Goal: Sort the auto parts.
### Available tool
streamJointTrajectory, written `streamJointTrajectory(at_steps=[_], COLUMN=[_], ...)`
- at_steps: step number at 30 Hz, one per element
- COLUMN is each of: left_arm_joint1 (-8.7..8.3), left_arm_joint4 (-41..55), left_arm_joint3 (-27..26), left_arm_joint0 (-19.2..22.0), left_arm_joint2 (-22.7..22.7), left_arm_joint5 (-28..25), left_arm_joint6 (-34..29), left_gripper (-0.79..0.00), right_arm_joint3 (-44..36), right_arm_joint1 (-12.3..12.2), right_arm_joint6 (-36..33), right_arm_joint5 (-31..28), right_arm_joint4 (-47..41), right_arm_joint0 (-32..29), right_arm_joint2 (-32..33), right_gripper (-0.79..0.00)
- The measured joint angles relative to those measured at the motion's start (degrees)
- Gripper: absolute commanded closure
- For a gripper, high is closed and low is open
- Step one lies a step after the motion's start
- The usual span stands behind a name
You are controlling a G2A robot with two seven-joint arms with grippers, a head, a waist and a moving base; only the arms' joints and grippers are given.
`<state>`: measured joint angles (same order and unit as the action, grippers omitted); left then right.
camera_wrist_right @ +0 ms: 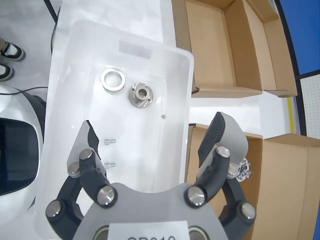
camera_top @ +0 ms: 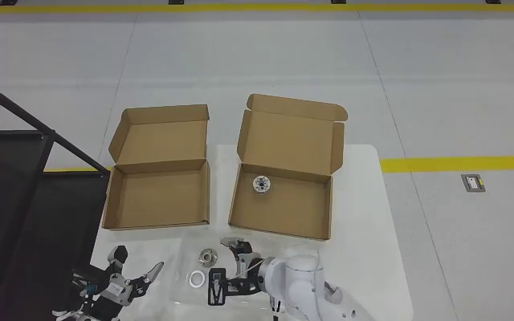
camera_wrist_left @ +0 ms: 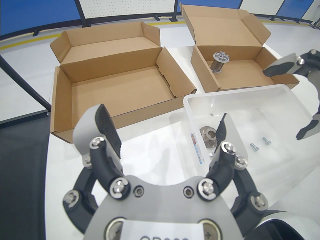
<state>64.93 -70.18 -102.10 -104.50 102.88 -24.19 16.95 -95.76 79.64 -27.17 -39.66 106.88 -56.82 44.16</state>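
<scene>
Top view, starting at the left: the left gripper sits over the near left corner of the white table, its jaws spread wide with nothing between them. Its wrist view shows it just beside the near end of the clear plastic bin. Behind it, at the far left of the table, the left cardboard box lies open with its lid folded back and its floor bare. Next along the near edge comes the bin, holding the loose auto parts. A plain metal ring lies close beside a flanged hub without touching it. Two small bolts lie apart from that pair, nearer the right gripper's fingers. The right gripper hangs over the bin, jaws released and grasping nothing, one finger above the bin floor and the other out past the bin's wall. Farthest right, the right cardboard box stands open as well, and a splined metal part with a flanged top stands upright in its far left corner.
</scene>
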Motion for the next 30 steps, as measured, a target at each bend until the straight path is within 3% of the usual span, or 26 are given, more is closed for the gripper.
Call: streamJointTrajectory(at_steps=[4,17,18,20,21,22,25,30], left_arm_joint1=[0.0,0.0,0.0,0.0,0.0,0.0,0.0,0.0], left_arm_joint4=[0.0,0.0,0.0,0.0,0.0,0.0,0.0,0.0], left_arm_joint3=[0.0,0.0,0.0,0.0,0.0,0.0,0.0,0.0], left_arm_joint0=[0.0,0.0,0.0,0.0,0.0,0.0,0.0,0.0], left_arm_joint2=[0.0,0.0,0.0,0.0,0.0,0.0,0.0,0.0], left_arm_joint5=[0.0,0.0,0.0,0.0,0.0,0.0,0.0,0.0], left_arm_joint6=[0.0,0.0,0.0,0.0,0.0,0.0,0.0,0.0], left_gripper=[-0.785,-0.785,-0.785,-0.785,-0.785,-0.785,-0.785,-0.785], right_arm_joint3=[-0.5,1.6,2.1,3.6,4.3,5.2,7.6,11.1], right_arm_joint1=[0.4,1.0,1.2,1.7,1.9,2.2,2.8,3.7], right_arm_joint6=[-7.6,-8.3,-8.8,-9.8,-10.2,-10.6,-11.1,-12.3], right_arm_joint5=[1.7,0.2,0.1,-0.2,-0.4,-0.7,-1.8,-3.2], right_arm_joint4=[0.5,1.8,1.7,1.3,1.0,0.5,-0.9,-2.3], right_arm_joint0=[-1.3,-0.1,0.3,1.2,1.6,2.1,3.5,5.4], right_arm_joint2=[-1.1,-3.4,-3.9,-4.8,-5.1,-5.4,-6.0,-7.2], right_gripper=[-0.785,-0.785,-0.773,-0.579,-0.545,-0.576,-0.489,-0.428])
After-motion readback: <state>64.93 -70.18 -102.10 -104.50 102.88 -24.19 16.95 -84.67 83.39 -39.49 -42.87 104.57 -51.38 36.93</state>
